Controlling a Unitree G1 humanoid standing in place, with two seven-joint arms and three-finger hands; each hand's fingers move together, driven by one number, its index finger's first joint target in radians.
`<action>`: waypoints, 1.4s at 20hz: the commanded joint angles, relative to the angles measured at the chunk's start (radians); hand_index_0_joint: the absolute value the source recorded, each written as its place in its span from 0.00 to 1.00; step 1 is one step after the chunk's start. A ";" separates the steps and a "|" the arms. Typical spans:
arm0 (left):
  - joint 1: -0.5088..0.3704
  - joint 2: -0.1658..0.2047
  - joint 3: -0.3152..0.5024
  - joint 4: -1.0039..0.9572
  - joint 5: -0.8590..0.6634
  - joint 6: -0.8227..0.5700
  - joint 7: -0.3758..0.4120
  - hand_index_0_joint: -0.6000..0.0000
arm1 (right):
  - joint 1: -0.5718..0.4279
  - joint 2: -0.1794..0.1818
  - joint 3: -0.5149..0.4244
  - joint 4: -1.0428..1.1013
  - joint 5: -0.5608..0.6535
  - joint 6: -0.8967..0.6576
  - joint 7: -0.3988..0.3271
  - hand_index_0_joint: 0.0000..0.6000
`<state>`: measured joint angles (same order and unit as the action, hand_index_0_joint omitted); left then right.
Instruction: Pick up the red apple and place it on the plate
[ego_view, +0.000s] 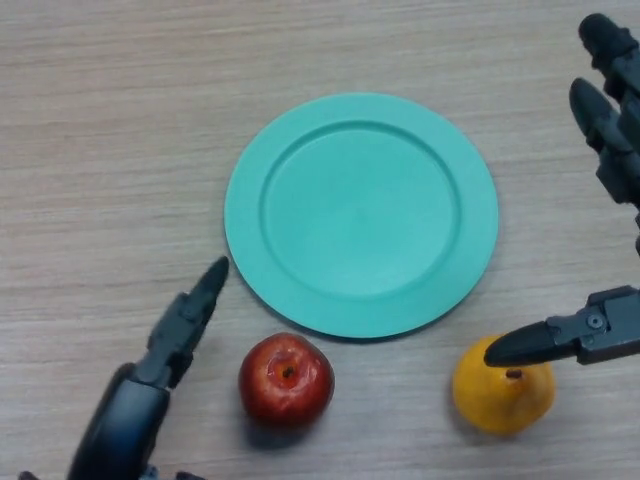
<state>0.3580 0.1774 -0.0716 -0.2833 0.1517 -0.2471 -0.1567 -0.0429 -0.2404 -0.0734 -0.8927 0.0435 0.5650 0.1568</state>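
A red apple (286, 379) sits on the wooden table, stem side up, just in front of the teal plate (361, 213). The plate holds nothing. My left hand (180, 330) is at the lower left, just left of the apple, with a straight finger pointing toward the plate's rim; a small gap separates it from the apple. My right hand (605, 120) is at the right edge, open, fingers stretched upward and thumb (530, 343) reaching left over a yellow fruit. Neither hand holds anything.
A yellow fruit (502, 388) lies to the right of the apple, in front of the plate's right side, partly under my right thumb. The table surface (120, 140) is light wood grain.
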 joint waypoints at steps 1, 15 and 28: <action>-0.039 0.026 0.015 -0.042 -0.004 -0.066 0.087 1.00 | -0.027 -0.016 -0.047 -0.036 0.013 -0.128 -0.036 0.00; -0.135 0.046 -0.045 0.115 0.022 -0.143 0.059 0.00 | 0.015 -0.014 -0.095 -0.097 0.076 -0.095 -0.055 0.00; -0.529 0.013 -0.082 -0.107 -0.051 0.227 0.084 0.00 | 0.037 -0.052 -0.087 -0.154 0.182 -0.077 -0.137 0.00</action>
<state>-0.1479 0.1824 -0.1692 -0.3250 0.1343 0.0696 -0.0934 0.0156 -0.2704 -0.1424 -0.9943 0.2014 0.5978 0.0479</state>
